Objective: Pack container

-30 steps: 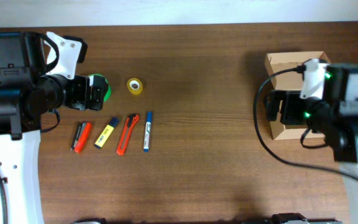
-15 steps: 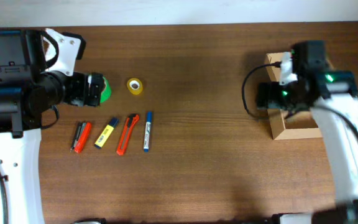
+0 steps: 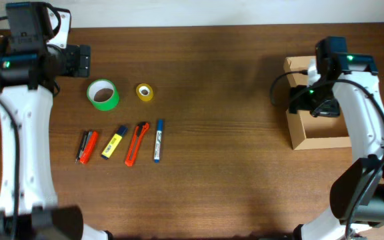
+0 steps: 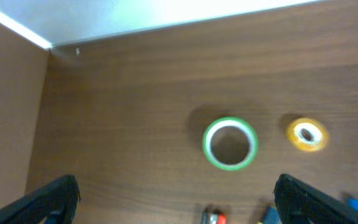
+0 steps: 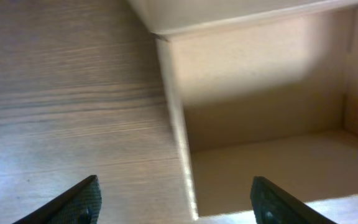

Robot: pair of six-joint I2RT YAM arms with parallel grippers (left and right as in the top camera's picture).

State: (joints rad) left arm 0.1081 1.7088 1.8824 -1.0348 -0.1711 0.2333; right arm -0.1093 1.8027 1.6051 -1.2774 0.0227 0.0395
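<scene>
The container is an open brown cardboard box at the right of the table, its flap folded back at the far side. My right gripper is open above the box's left wall, one finger over the table and one over the empty inside; the jaws hold nothing. My left gripper is open and empty at the far left, behind a green tape roll. In the left wrist view the jaws sit wide apart, with the green roll ahead.
A small yellow tape roll lies right of the green one. In a row nearer the front lie a red-and-black marker, a yellow highlighter, an orange cutter and a blue-and-white marker. The table's far edge meets a white wall.
My left gripper has drawn back and to the far left, off the green roll, which now lies fully in view. My right arm has come down lower over the left wall of the open box.
</scene>
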